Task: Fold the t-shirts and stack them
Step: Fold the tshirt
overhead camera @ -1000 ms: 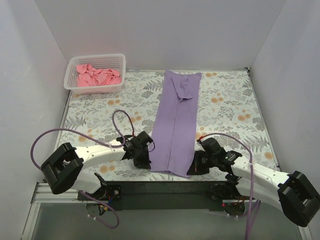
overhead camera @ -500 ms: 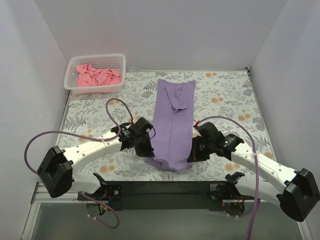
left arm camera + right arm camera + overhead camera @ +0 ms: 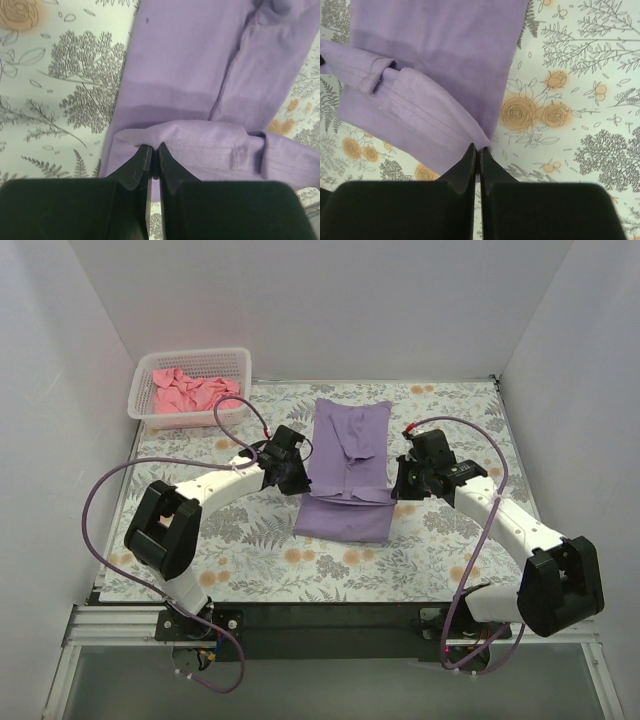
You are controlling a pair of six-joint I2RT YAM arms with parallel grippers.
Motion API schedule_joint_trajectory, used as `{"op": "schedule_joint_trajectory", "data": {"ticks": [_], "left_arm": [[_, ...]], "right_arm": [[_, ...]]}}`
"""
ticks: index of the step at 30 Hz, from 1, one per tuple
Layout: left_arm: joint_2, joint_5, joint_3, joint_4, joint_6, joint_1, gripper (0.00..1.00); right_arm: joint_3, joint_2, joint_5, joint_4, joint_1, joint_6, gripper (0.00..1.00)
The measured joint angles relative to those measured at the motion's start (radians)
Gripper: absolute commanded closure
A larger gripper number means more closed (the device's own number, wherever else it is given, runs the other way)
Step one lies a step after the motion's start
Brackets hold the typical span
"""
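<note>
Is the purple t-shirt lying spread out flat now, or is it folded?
Partly folded: the lavender t-shirt has its hem doubled back over its body, one corner pinched by the left gripper, the other by the right gripper.

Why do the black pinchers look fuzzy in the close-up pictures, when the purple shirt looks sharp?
Left wrist view: the black left gripper sits right by the lens, so its edges blur, while the lavender-purple cloth t-shirt is sharp. Right wrist view: same for the right gripper; the hem stitching is crisp. Top external view: soft even light, no glare.
</note>
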Motion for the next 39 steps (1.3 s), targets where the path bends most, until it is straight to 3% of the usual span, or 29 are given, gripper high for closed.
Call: {"op": "schedule_joint_trajectory", "data": {"ticks": [26,28,31,32,34,36,39], "left_arm": [[0.219,-0.089,0.106,0.159,0.069,0.033,0.99],[0.222,-0.096,0.106,0.170,0.069,0.033,0.92],[0.222,-0.104,0.106,0.179,0.074,0.033,0.73],[0.222,-0.108,0.105,0.182,0.074,0.033,0.63],[0.216,-0.115,0.098,0.185,0.076,0.033,0.54],[0.193,-0.125,0.082,0.186,0.075,0.033,0.43],[0.134,-0.140,0.058,0.170,0.067,0.026,0.43]], "right_arm": [[0.025,0.295,-0.023,0.284,-0.075,-0.153,0.99],[0.026,0.314,-0.023,0.298,-0.075,-0.161,0.99],[0.034,0.338,-0.024,0.301,-0.075,-0.174,0.78],[0.037,0.340,-0.024,0.301,-0.075,-0.177,0.68],[0.044,0.336,-0.023,0.300,-0.075,-0.185,0.58],[0.050,0.318,-0.015,0.299,-0.074,-0.195,0.55],[0.051,0.252,0.008,0.291,-0.063,-0.204,0.55]]}}
